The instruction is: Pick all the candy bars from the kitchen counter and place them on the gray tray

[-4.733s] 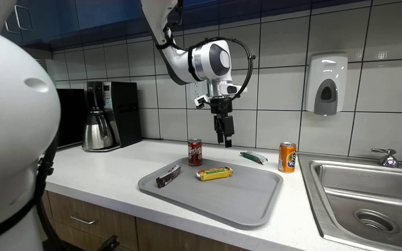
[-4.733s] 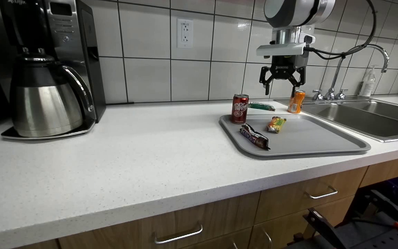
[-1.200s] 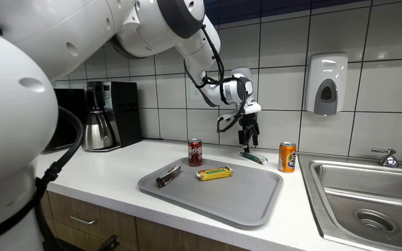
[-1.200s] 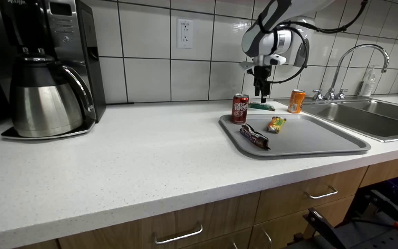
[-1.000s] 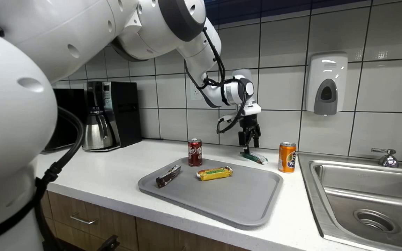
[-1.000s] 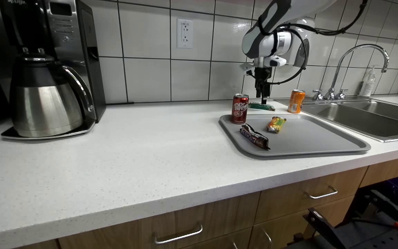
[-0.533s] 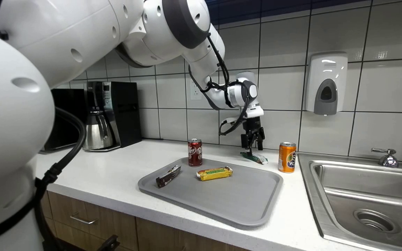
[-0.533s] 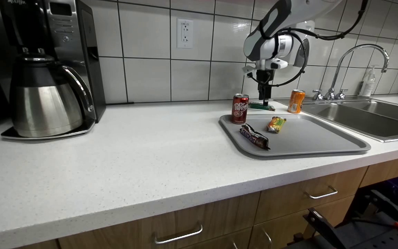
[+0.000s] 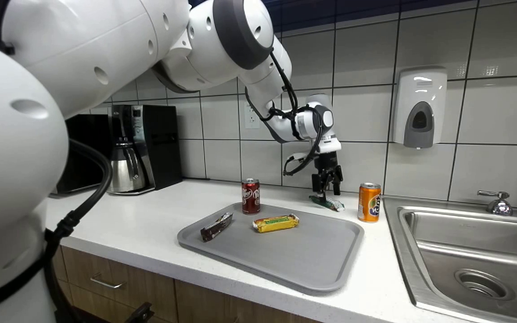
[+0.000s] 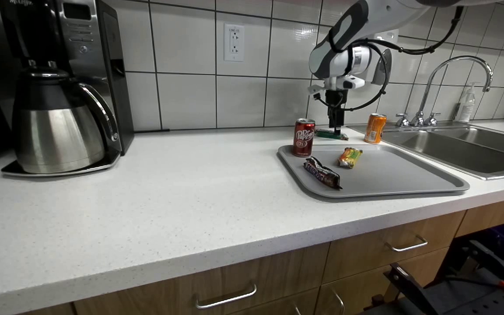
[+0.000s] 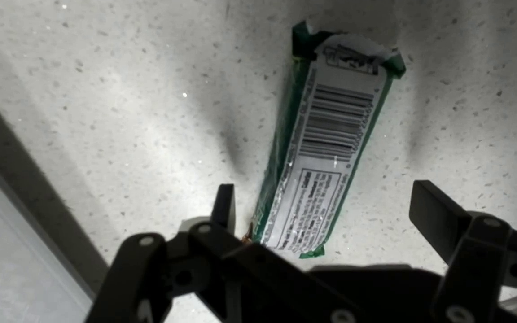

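Exterior view, gray tray (image 9: 303, 258) holding dark bar (image 9: 216, 227), yellow bar (image 9: 276, 223), red can (image 9: 251, 197)

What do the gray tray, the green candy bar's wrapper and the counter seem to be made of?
Gray tray: probably molded plastic, matte; even color, rounded corners.
Green candy bar's wrapper: likely thin plastic film, slightly shiny; creased green side and crinkled ends in the wrist view.
Counter: stone composite or laminate, smooth with low gloss; fine dark specks fit both, so I can't say which.
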You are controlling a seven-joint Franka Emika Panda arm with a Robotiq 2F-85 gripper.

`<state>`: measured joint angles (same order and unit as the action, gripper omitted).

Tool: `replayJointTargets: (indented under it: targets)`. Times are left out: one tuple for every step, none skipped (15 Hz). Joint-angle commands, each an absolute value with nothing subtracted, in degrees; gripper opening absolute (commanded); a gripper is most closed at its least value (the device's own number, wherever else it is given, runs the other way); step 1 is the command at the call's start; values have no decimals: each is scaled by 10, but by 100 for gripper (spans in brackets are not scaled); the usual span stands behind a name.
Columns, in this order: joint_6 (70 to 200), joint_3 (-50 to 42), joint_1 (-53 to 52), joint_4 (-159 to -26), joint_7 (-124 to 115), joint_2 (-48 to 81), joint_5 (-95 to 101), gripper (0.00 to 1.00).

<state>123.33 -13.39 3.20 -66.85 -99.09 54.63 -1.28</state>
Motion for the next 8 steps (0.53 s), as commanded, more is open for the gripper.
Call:
replayJointTargets:
  targets:
    - [1202,-128,41,-626,-1006,566,-18,100]
    - [1202,-128,42,-626,-1005,565,-19,100]
    - [1203,-127,42,-625,-1004,565,-18,75]
    - [1203,-127,42,-624,-1003,565,-18,74]
    - [1201,-127,42,-623,-1002,566,-18,65]
    - [1203,-127,42,-622,-1002,566,-18,58]
    - [1203,-127,41,-621,-1002,567,-17,49]
    - [1203,-128,41,-620,-1002,567,-17,42]
